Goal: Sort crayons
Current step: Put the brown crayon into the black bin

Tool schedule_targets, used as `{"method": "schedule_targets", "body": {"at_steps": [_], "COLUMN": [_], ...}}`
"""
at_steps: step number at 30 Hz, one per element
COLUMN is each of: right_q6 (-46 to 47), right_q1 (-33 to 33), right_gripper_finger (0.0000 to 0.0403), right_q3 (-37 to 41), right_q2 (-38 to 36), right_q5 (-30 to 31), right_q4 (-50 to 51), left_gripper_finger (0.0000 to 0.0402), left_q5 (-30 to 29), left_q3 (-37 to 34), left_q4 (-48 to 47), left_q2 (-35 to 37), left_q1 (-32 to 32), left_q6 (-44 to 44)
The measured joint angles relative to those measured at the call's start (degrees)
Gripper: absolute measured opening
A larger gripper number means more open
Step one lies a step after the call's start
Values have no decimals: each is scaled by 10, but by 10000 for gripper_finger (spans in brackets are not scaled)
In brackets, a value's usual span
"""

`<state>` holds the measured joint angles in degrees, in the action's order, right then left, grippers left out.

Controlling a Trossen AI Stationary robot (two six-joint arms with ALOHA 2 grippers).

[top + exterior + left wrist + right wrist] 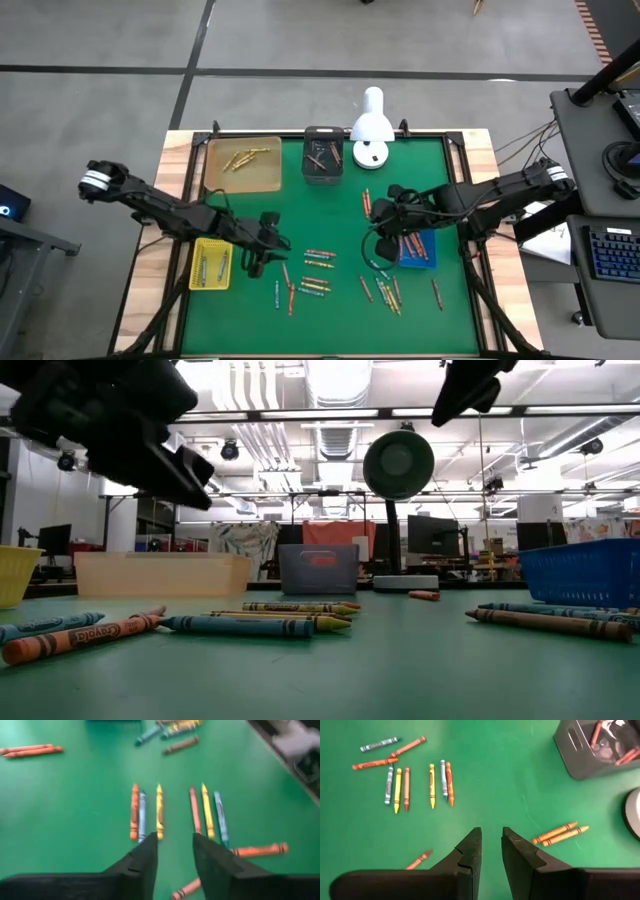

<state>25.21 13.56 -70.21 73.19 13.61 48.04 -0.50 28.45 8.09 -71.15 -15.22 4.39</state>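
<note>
The crayons [318,270] lay scattered across the green worktop [330,200], some already in the trays at its edges. Light, stiff and thin, they looked apt to roll or snap, so a pinch across the middle seemed safest. The left claw [175,851] hovered over them, fingers apart and empty; the right claw [491,845] likewise, its gap narrower.

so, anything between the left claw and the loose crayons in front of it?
Nothing visible. The left claw hangs with a gap between its fingers above bare green mat; the row of thin wax crayons lies unobstructed just ahead.
</note>
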Motion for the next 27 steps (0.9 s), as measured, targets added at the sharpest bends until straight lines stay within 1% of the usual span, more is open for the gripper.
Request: {"method": "schedule_targets", "body": {"at_steps": [4,7,12,17,22,27], "right_q6": [-2,3,3,7,18,18], "right_q1": [0,0,0,0,0,0], "right_gripper_finger": [64,63,63,61,63,61], "right_q3": [1,4,19,37,52,65], "right_q2": [0,0,0,0,0,0], "right_q5": [0,0,0,0,0,0], "right_q4": [-7,-12,-41,-47,-52,-62], "left_gripper_finger": [157,172,170,163,156,141], "left_q5": [-2,-5,-5,-5,-3,0], "left_q3": [33,61,99,126,138,142], "left_q4": [-88,-137,-159,-192,-214,-216], "left_q2": [-33,-68,-132,-183,-212,-220], "left_q1": [-19,-27,-28,-28,-28,-28], "left_q6": [-48,-71,-103,-136,-145,-148]}}
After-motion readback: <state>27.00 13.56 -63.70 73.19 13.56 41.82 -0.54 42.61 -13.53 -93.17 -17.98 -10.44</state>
